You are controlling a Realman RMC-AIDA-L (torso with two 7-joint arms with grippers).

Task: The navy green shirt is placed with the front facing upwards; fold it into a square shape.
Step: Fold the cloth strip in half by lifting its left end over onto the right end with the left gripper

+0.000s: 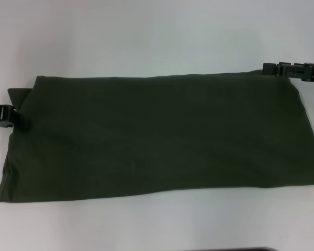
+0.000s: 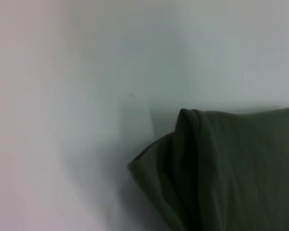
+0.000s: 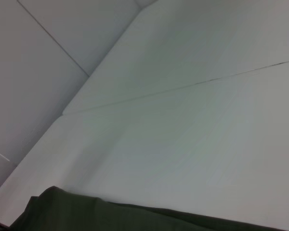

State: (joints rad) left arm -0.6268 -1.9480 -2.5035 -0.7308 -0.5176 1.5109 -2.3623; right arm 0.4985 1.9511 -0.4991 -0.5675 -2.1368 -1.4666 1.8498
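The dark green shirt [image 1: 157, 136] lies on the white table as a long folded rectangle, plain green side up, with no lettering or collar showing. My left gripper [image 1: 18, 119] sits at the shirt's left end, near its far corner, overlapping the cloth edge. My right gripper [image 1: 269, 68] is at the far right corner, right at the cloth's edge. The left wrist view shows a bunched, folded corner of the shirt [image 2: 231, 168]. A strip of the shirt's edge [image 3: 111, 216] is all the right wrist view shows of it.
The white table [image 1: 146, 36] stretches beyond the shirt on the far side and in a strip along the front. A thin seam [image 3: 183, 86] crosses the table top in the right wrist view. The shirt's right end reaches the picture's edge in the head view.
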